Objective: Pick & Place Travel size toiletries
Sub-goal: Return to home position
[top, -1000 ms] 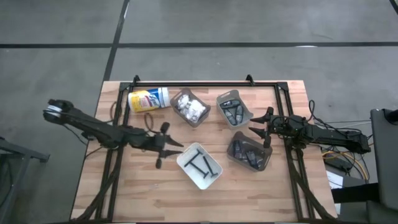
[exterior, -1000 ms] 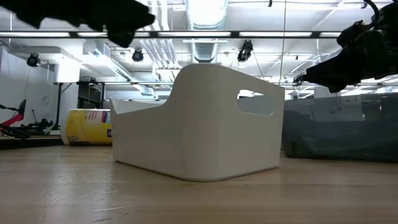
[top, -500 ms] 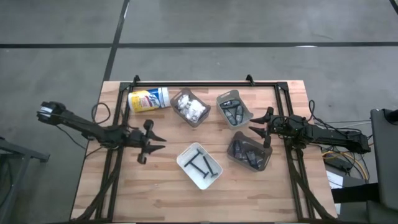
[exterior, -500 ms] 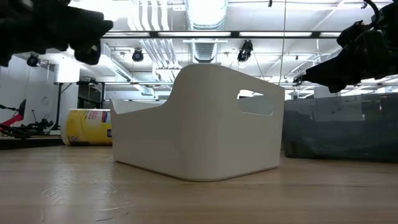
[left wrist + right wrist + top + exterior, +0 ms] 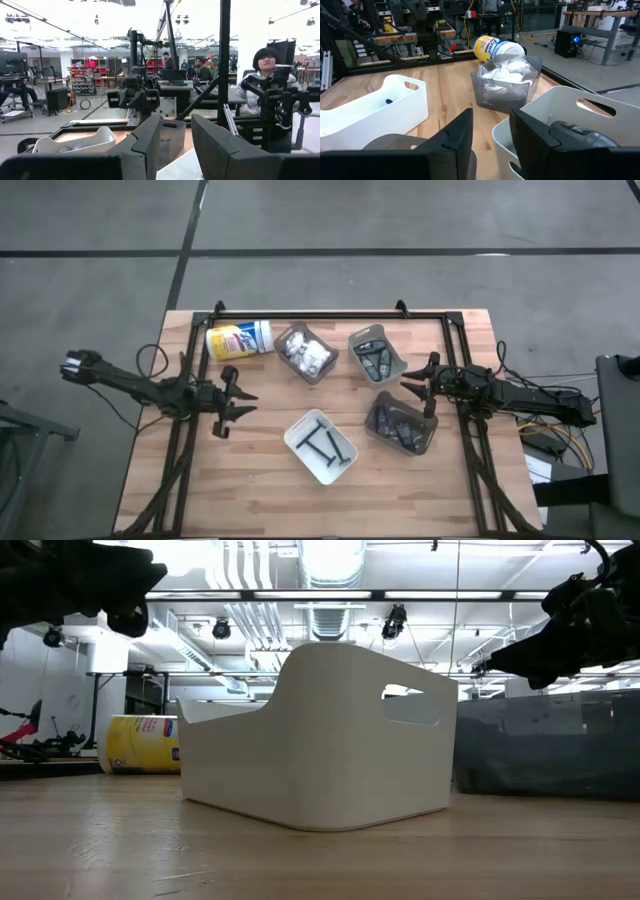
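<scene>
The left gripper and right gripper are held spread, nothing grasped; blue razors are seen in a white bin ahead of the left

Soft, even light falls from overhead on the table in the high view, and the white bin casts only a faint, short shadow. In the low view, ceiling lamps glare to plain white. The left arm and right arm show as black silhouettes against them. The left wrist view is backlit, with a washed-out ceiling and the left gripper in shade. The right wrist view is dimmer.
</scene>
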`<state>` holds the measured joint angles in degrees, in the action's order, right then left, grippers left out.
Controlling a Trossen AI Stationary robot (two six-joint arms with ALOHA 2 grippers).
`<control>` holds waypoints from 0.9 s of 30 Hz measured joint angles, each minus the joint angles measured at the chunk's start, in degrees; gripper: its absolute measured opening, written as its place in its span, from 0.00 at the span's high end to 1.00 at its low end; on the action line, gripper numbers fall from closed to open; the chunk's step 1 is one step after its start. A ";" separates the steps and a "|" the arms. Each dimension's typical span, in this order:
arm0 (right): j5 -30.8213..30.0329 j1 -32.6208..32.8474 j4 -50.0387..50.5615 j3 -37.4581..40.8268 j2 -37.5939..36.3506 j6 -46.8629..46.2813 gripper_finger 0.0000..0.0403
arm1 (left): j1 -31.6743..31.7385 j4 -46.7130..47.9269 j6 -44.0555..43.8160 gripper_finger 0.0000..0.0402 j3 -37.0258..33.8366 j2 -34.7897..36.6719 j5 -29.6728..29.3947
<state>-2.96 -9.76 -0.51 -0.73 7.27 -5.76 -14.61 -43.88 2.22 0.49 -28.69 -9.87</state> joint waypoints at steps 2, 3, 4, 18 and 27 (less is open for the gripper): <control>-0.02 0.00 0.00 -0.02 0.00 0.18 0.71 | 0.00 1.07 -0.35 0.72 -0.02 0.20 0.10; -0.01 0.00 0.00 0.00 0.01 0.16 0.72 | 0.00 1.82 -0.41 0.72 -0.02 0.20 0.13; 0.00 0.00 0.00 0.00 0.00 0.04 0.73 | 0.00 2.38 -0.59 0.72 -0.02 0.20 0.15; -0.01 0.00 0.00 0.00 0.00 -0.08 0.84 | 0.32 10.87 3.85 0.72 -0.07 6.93 -0.12; 0.00 0.00 0.00 0.00 0.00 0.04 0.89 | 0.52 19.73 6.41 0.72 -0.11 18.49 -0.26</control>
<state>-2.96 -9.76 -0.51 -0.73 7.27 -5.72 -14.09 -24.15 8.63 0.38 -10.21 -10.13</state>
